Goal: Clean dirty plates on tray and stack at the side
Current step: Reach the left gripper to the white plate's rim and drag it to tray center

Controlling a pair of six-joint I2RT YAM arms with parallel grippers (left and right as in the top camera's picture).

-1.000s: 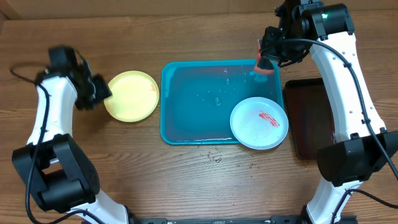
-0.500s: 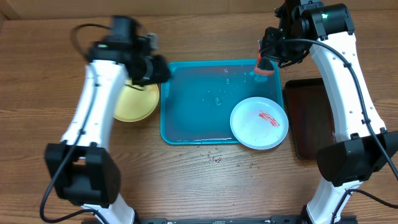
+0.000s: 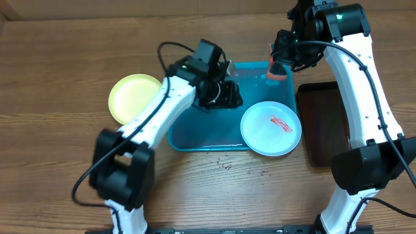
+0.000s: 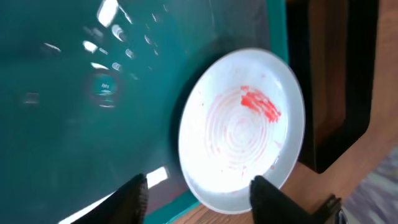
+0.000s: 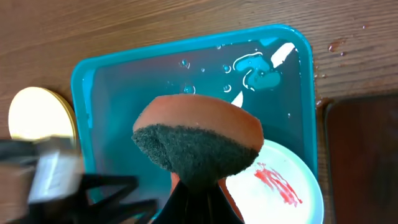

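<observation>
Tray (image 3: 208, 133) — red-smeared plate (image 3: 270, 128) at corner

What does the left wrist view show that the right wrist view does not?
Left wrist only: nearly all of the pale round plate, centre included. Right wrist only: the orange sponge with dark scouring pad and the yellow round plate. Both: part of that red-smeared plate, the turquoise rectangular plastic tray and the dark glossy tray.
</observation>
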